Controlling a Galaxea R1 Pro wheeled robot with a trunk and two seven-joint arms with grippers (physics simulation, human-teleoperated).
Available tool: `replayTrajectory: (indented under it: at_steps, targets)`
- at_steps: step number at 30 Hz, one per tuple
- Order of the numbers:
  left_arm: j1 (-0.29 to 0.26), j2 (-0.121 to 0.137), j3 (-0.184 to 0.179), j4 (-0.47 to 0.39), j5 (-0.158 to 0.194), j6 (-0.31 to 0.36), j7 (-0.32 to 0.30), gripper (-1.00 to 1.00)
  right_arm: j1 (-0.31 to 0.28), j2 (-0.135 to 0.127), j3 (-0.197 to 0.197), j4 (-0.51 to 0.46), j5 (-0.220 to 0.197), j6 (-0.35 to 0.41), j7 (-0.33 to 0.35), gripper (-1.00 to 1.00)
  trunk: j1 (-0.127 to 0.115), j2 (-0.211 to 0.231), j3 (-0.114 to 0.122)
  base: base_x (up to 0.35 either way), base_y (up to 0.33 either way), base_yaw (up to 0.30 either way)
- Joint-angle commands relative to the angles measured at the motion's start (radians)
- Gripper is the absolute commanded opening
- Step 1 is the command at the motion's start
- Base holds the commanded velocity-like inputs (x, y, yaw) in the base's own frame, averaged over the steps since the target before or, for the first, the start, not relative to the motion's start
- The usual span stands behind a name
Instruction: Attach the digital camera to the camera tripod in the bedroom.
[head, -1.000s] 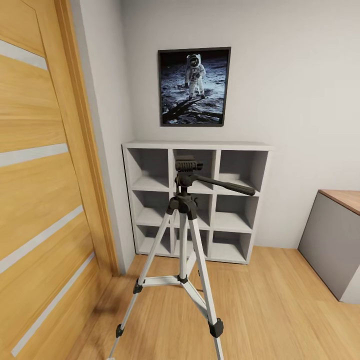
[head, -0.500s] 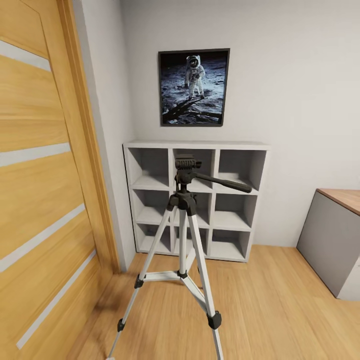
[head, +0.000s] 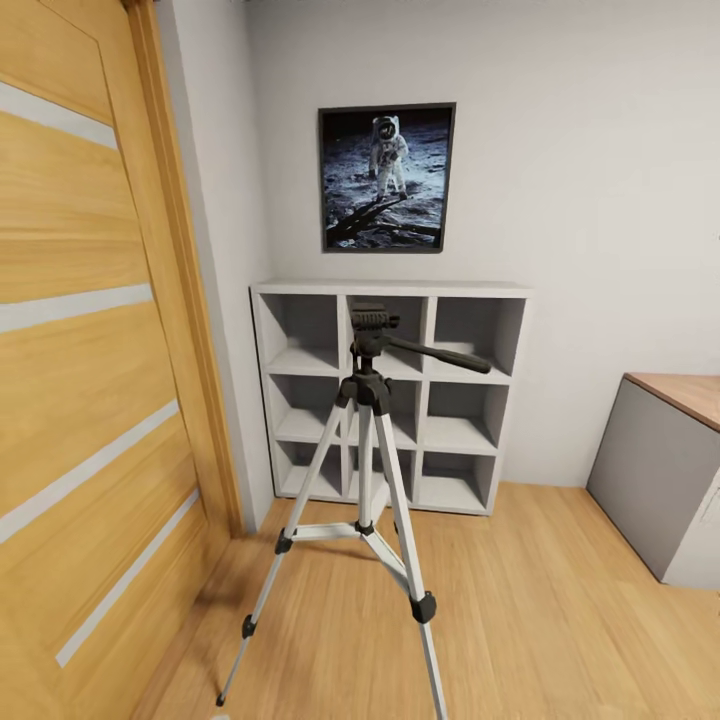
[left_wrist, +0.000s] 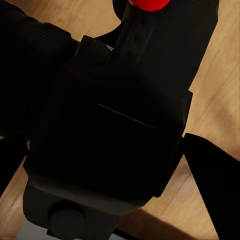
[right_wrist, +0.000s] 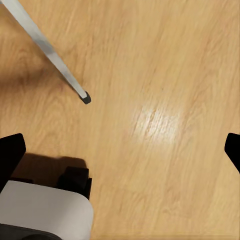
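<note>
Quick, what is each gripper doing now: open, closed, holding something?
Left gripper: closed on the digital camera.
Right gripper: open, holding nothing, above the wood floor.

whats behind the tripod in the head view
Behind the camera tripod stands a white cube shelf against the wall, its visible compartments empty. The tripod's head and legs cover parts of the middle column, so those cubbies cannot be fully checked. A framed astronaut picture hangs above.

No text, label, brand, number or sign can be read anywhere. The framed astronaut picture (head: 387, 178) on the wall at twelve o'clock carries no legible lettering, nor does the digital camera (left_wrist: 115, 125).
</note>
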Motion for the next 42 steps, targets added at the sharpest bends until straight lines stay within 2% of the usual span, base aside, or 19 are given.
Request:
replayTrajectory:
  at_steps: [1,42]
  targets:
    - [0.0,0.0,0.007,-0.001,-0.001,0.0,0.003,-1.0,-0.001,0.0,0.003,0.003,0.007,-0.007,0.001,1.0,0.0,-0.001,-0.001,-0.039,0.0,0.0]
    - [0.0,-0.003,0.014,-0.003,0.006,0.002,0.003,-1.0,-0.001,-0.004,0.003,0.003,0.007,-0.01,0.001,1.0,0.0,-0.001,-0.001,-0.002,0.0,0.0]
